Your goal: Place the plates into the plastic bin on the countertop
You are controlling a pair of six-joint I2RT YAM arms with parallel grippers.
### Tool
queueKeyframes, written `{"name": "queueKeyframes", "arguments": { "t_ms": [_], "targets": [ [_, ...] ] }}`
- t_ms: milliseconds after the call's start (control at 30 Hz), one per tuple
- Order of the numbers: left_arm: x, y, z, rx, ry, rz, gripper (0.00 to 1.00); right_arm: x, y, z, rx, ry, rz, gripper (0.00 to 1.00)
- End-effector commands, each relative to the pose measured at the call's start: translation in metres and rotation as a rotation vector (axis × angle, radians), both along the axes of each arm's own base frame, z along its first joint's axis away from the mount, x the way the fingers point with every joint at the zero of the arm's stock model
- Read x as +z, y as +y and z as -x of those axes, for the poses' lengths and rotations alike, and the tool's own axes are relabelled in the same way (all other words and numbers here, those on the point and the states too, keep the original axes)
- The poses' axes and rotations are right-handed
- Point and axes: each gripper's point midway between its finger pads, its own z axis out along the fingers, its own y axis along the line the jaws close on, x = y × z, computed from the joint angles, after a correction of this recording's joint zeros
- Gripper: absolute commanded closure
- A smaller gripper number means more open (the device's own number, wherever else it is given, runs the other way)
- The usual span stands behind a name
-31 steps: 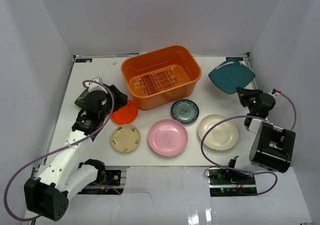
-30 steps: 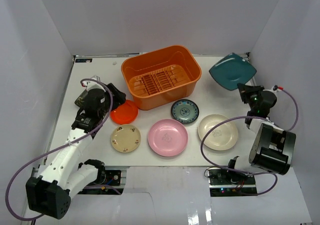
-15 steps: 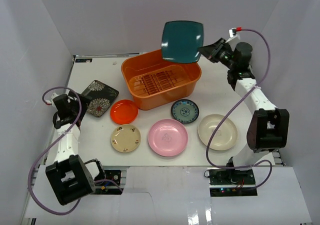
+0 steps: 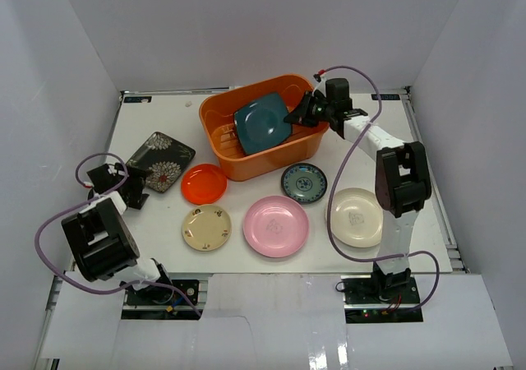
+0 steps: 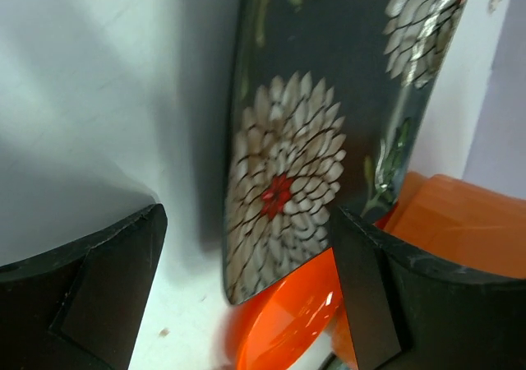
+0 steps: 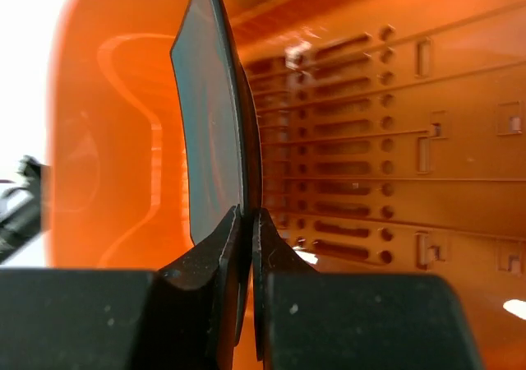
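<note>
The orange plastic bin (image 4: 308,136) stands at the back middle of the white countertop (image 4: 140,115). My right gripper (image 4: 297,117) is shut on the edge of the teal square plate (image 4: 261,122) and holds it tilted inside the bin; the right wrist view shows the plate (image 6: 209,123) edge-on above the slotted floor (image 6: 386,140). My left gripper (image 4: 138,181) is open just left of the black floral plate (image 4: 160,160), which fills the upper middle of the left wrist view (image 5: 320,115). The red-orange plate (image 4: 204,183), beige plate (image 4: 206,227), pink plate (image 4: 276,225), blue-green plate (image 4: 304,182) and cream plate (image 4: 355,217) lie on the countertop.
White walls bound the countertop on the left, back and right. The right arm's cable (image 4: 345,222) loops over the cream plate. The left arm is folded at the front left (image 4: 99,238).
My right gripper has carried the teal plate from above the bin's back rim down into the bin. My left gripper has moved down and to the left, ending beside the black floral plate.
</note>
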Motion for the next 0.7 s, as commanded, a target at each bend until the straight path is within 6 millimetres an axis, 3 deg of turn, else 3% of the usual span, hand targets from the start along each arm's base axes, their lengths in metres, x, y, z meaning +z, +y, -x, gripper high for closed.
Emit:
{"name": "queueKeyframes", "arguments": {
  "t_ms": [0, 100, 200, 233, 300, 333, 467, 500, 600, 667],
  "targets": [
    [0.002, 0.006, -0.02, -0.009, -0.033, 0.012, 0.08, 0.06, 0.017, -0.018, 0.019, -0.175, -0.035, 0.92],
    [-0.009, 0.009, -0.026, -0.013, -0.014, 0.032, 0.09, 0.039, 0.019, -0.02, 0.005, -0.143, 0.009, 0.92],
    [-0.018, 0.012, -0.032, -0.009, -0.006, 0.042, 0.12, 0.023, 0.016, -0.02, -0.016, -0.126, 0.041, 0.7],
    [-0.018, 0.014, -0.036, -0.008, -0.008, 0.037, 0.12, 0.023, 0.016, -0.019, -0.019, -0.128, 0.042, 0.54],
    [-0.027, 0.014, -0.036, -0.005, 0.011, 0.053, 0.16, 0.017, 0.013, -0.016, -0.023, -0.122, 0.047, 0.42],
    [-0.028, 0.015, -0.038, -0.003, 0.006, 0.052, 0.18, 0.02, 0.013, -0.015, -0.023, -0.129, 0.045, 0.34],
    [-0.036, 0.018, -0.038, 0.015, 0.019, 0.041, 0.32, 0.031, 0.011, -0.009, -0.02, -0.155, 0.04, 0.21],
    [-0.039, 0.018, -0.037, 0.014, 0.024, 0.038, 0.42, 0.036, 0.011, -0.008, -0.018, -0.164, 0.038, 0.2],
    [-0.043, 0.02, -0.035, 0.021, 0.031, 0.03, 0.53, 0.053, 0.008, -0.002, -0.019, -0.204, 0.03, 0.09],
    [-0.044, 0.021, -0.035, 0.025, 0.031, 0.019, 0.71, 0.07, 0.006, 0.006, -0.015, -0.245, 0.015, 0.02]
  ]
}}
